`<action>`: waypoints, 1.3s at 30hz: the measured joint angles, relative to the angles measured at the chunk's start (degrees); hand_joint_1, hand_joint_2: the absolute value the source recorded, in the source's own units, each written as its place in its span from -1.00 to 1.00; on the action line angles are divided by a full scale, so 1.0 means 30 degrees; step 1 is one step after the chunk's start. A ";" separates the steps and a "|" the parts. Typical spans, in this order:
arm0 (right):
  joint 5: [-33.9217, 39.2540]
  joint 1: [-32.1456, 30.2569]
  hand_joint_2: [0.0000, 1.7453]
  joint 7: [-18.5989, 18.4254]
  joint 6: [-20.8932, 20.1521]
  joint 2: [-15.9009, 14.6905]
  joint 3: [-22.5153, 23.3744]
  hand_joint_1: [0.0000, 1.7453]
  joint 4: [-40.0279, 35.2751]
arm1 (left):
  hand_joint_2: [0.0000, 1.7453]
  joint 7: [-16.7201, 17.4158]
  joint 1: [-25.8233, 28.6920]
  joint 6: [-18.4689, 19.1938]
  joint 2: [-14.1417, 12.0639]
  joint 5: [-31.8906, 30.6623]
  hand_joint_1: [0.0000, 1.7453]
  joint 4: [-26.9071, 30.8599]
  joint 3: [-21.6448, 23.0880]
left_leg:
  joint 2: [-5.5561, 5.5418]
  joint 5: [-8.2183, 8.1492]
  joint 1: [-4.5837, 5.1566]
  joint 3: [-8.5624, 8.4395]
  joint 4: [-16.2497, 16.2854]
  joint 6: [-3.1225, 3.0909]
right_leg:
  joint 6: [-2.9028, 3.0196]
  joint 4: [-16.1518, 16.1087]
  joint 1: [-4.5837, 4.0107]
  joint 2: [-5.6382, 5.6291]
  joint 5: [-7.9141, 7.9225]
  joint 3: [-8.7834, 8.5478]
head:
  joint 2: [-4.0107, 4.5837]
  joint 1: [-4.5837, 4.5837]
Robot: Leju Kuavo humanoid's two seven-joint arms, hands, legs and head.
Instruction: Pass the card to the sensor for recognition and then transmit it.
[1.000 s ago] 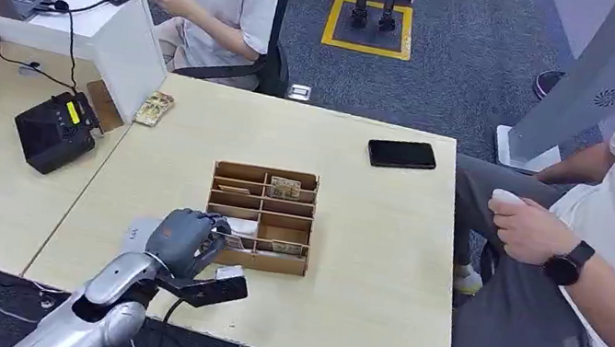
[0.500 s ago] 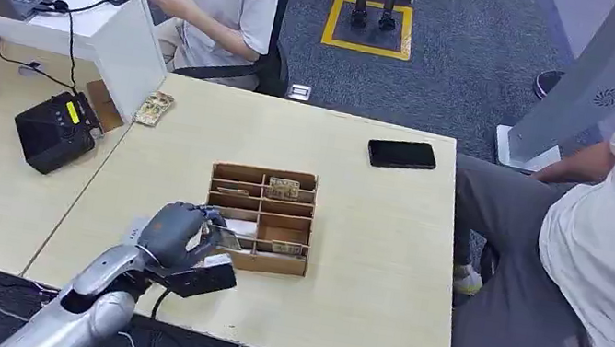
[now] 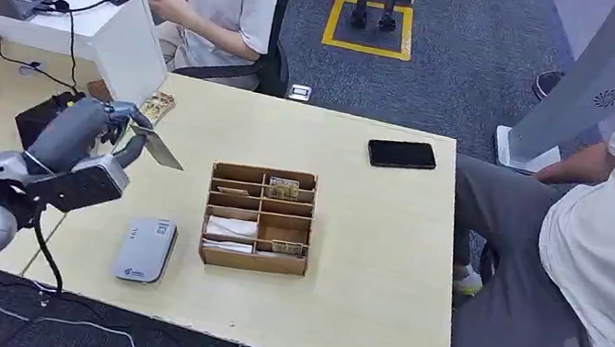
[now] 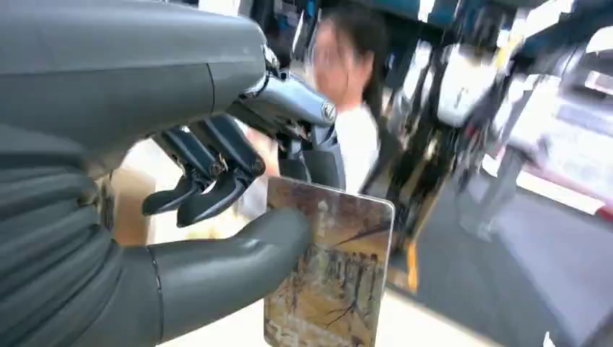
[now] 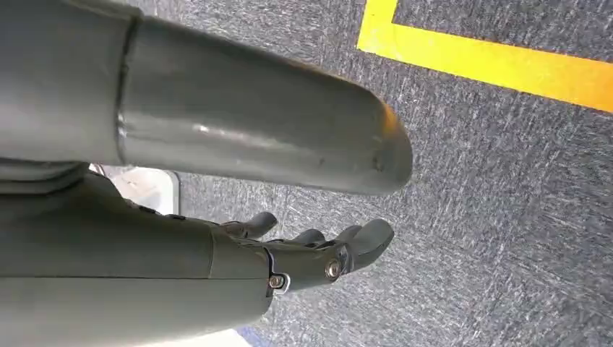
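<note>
One card [image 3: 157, 147] is in your robot's left hand [image 3: 85, 127], pinched between the thumb [image 4: 238, 264] and the darker fingers [image 4: 217, 163]; in the left wrist view you can see the thumb pressed on its printed face, most of the card standing free past the fingertips. That hand is raised above the left part of the table [image 3: 364, 266], clear of its surface. You have the sensor [image 3: 145, 249], a flat grey unit, lying on the table below and nearer the robot than the hand, well apart from the card. Just beyond the card on its right stands the cardboard organizer [image 3: 260, 218], some compartments holding cards. Behind the hand sits a black device [image 3: 39, 126]. Your right hand [image 5: 318, 253] hangs over grey carpet [image 5: 506, 217], fingers loosely apart, holding nothing.
</note>
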State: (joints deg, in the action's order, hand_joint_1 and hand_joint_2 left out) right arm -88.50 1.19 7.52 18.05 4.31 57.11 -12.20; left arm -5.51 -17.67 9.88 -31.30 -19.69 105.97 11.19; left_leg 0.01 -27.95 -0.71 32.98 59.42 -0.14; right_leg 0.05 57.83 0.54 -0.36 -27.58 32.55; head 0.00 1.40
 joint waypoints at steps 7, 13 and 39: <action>-0.0138 0.0005 -1.00 0.0065 -0.0007 0.0022 0.0073 -1.00 0.0000 | 1.00 0.0298 -0.0925 -0.0269 -0.0669 -0.0297 1.00 0.1120 -0.0953 | 0.0004 0.0001 0.0010 -0.0003 0.0002 0.0001 | 0.0016 -0.0003 0.0007 -0.0001 0.0013 0.0000 | 0.0000 0.0000; -0.0233 0.0001 -1.00 0.0153 -0.0015 0.0036 0.0131 -1.00 0.0000 | 1.00 0.1819 -0.0789 -0.1470 -0.0706 -0.3180 1.00 0.0585 -0.0975 | 0.0005 0.0000 0.0009 -0.0004 0.0001 0.0001 | 0.0017 -0.0006 0.0006 -0.0001 0.0012 0.0011 | 0.0000 0.0007; -0.0546 0.0070 -1.00 -0.0343 -0.0350 0.0036 -0.0619 -1.00 0.0000 | 1.00 0.4743 -0.2863 -0.7738 0.1954 -1.2962 1.00 -1.0784 -0.1565 | 0.0013 0.0035 -0.0003 0.0000 0.0001 0.0034 | 0.0066 -0.0001 0.0000 -0.0010 0.0048 0.0024 | 0.0000 0.0000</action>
State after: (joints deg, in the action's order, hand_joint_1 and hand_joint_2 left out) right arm -90.14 1.40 6.49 17.00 4.42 55.25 -12.20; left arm 8.72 -26.26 -13.33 -25.44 -58.58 73.61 6.49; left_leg 0.05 -27.84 -0.72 32.98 59.42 -0.04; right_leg 0.24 57.83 0.54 -0.40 -27.43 32.62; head 0.00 1.40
